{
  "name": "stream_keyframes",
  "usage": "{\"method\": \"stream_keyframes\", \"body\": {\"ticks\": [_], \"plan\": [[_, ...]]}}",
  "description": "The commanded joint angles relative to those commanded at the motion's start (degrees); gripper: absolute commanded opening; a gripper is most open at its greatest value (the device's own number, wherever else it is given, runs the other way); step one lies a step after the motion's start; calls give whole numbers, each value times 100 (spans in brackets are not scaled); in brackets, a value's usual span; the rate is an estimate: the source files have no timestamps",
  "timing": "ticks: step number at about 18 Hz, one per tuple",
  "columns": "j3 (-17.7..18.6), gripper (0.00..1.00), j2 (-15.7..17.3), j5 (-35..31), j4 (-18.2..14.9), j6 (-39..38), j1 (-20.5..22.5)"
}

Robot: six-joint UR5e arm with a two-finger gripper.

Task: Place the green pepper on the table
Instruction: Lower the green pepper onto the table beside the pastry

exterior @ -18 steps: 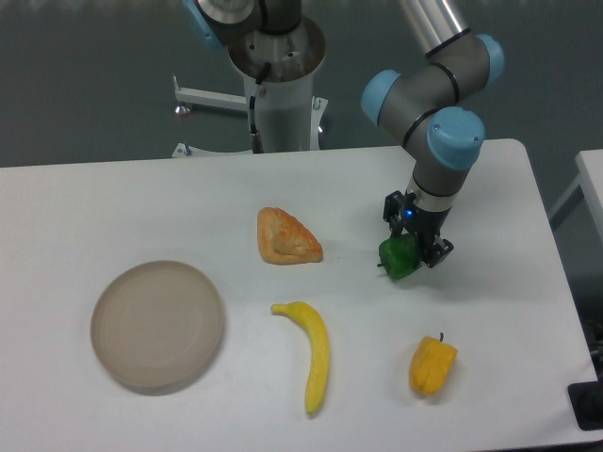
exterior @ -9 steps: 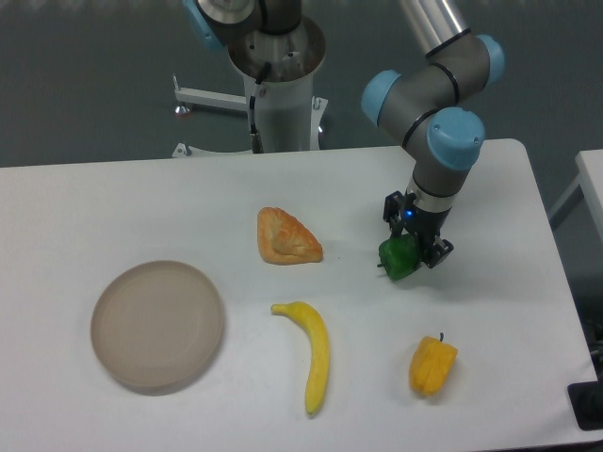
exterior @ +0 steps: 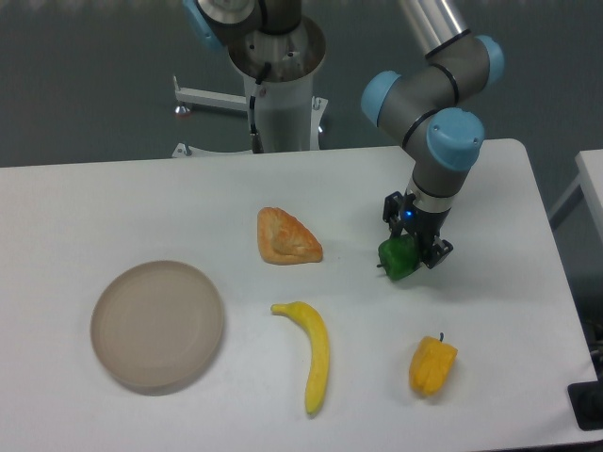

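The green pepper (exterior: 398, 257) is a small glossy dark-green shape right of the table's middle, low against the white table (exterior: 113, 207). My gripper (exterior: 411, 252) comes down on it from above, its black fingers on either side of the pepper and shut on it. Whether the pepper touches the tabletop or hangs just over it, I cannot tell. The pepper's right side is hidden behind the fingers.
A yellow-orange pepper (exterior: 431, 365) lies near the front right. A banana (exterior: 314, 353) lies front of centre, a pastry (exterior: 286, 236) sits left of the gripper, and a round beige plate (exterior: 157, 326) is at the front left.
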State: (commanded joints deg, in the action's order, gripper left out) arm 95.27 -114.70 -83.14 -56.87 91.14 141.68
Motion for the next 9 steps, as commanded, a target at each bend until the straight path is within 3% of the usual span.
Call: {"method": "stream_keyframes", "body": {"ticks": [4,9], "plan": [[0,58,0,0,0,0,0],[0,70,0,0,9,9,0]]}}
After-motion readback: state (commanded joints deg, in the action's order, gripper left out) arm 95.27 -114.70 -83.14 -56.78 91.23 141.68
